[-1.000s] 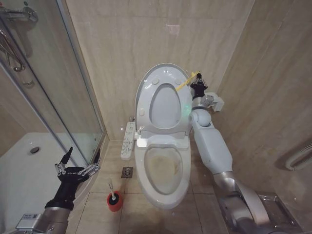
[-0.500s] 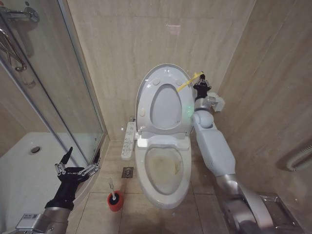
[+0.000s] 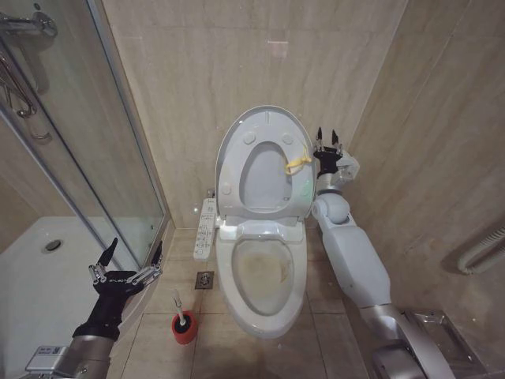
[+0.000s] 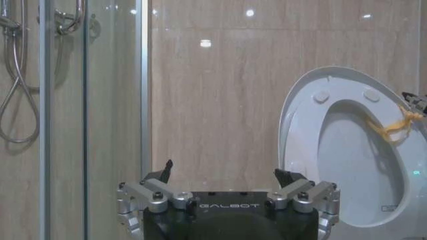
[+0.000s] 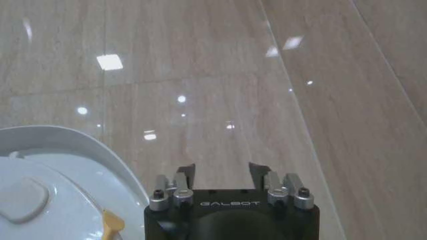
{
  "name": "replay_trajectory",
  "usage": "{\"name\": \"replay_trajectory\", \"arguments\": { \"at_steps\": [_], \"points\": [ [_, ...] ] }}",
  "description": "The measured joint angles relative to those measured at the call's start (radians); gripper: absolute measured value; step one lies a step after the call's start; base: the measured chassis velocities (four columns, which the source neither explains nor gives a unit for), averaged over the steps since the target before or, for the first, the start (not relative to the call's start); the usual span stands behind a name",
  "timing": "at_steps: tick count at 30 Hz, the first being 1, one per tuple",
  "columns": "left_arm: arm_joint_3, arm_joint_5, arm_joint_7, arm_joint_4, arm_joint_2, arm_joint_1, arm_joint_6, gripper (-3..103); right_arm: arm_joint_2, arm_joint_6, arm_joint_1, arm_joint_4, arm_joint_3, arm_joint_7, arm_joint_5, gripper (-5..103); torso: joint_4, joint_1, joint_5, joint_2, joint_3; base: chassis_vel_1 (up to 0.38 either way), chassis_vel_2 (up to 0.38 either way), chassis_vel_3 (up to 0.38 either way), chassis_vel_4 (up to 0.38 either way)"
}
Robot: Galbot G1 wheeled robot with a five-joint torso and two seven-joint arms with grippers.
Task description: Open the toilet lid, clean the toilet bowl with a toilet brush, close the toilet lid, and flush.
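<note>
reading "galbot" on left pincer (image 4: 227, 180); toilet lid (image 3: 264, 130) upright.

Tile floor (image 3: 237, 351) w/ toilet bowl (image 3: 264, 312), brush holder (image 3: 185, 329)

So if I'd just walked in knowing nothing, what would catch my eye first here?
Probably the toilet lid, standing upright against the tiled wall together with the seat ring, a yellow strap dangling from its edge. Right beside that hangs the right gripper, fingers open and holding nothing. Below, the toilet bowl shows yellowish-brown stains, and the toilet brush stands in its red holder on the floor, near the open left gripper.
</note>
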Motion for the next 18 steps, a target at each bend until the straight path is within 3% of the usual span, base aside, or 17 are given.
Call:
{"name": "replay_trajectory", "arguments": {
  "at_steps": [5, 6, 13, 14, 18],
  "points": [
    [0.000, 0.000, 0.000, 0.000, 0.000, 0.000, 0.000, 100, -0.008, 0.000, -0.004, 0.004, 0.008, 0.002, 0.001, 56, 0.0002, 0.000, -0.0001, 0.000, 0.000, 0.000, 0.000, 0.000, 0.000],
    [0.000, 0.000, 0.000, 0.000, 0.000, 0.000, 0.000, 100, -0.012, -0.001, -0.006, 0.008, 0.012, 0.003, 0.003, 83, 0.0002, 0.000, -0.0001, 0.000, 0.000, 0.000, 0.000, 0.000, 0.000],
    [0.000, 0.000, 0.000, 0.000, 0.000, 0.000, 0.000, 100, -0.030, -0.004, -0.039, 0.041, 0.019, 0.005, 0.020, 83, 0.0003, 0.000, -0.0001, 0.000, 0.000, 0.000, 0.000, 0.000, 0.000],
    [0.000, 0.000, 0.000, 0.000, 0.000, 0.000, 0.000, 100, -0.035, -0.006, -0.052, 0.055, 0.020, 0.005, 0.027, 100, 0.0003, 0.000, -0.0001, 0.000, 0.000, 0.000, 0.000, 0.000, 0.000],
    [0.000, 0.000, 0.000, 0.000, 0.000, 0.000, 0.000, 100, -0.048, -0.015, -0.081, 0.095, 0.020, 0.009, 0.046, 100, 0.0002, 0.000, 0.0000, 0.000, 0.000, 0.000, 0.000, 0.000, 0.000]
  ]
}}
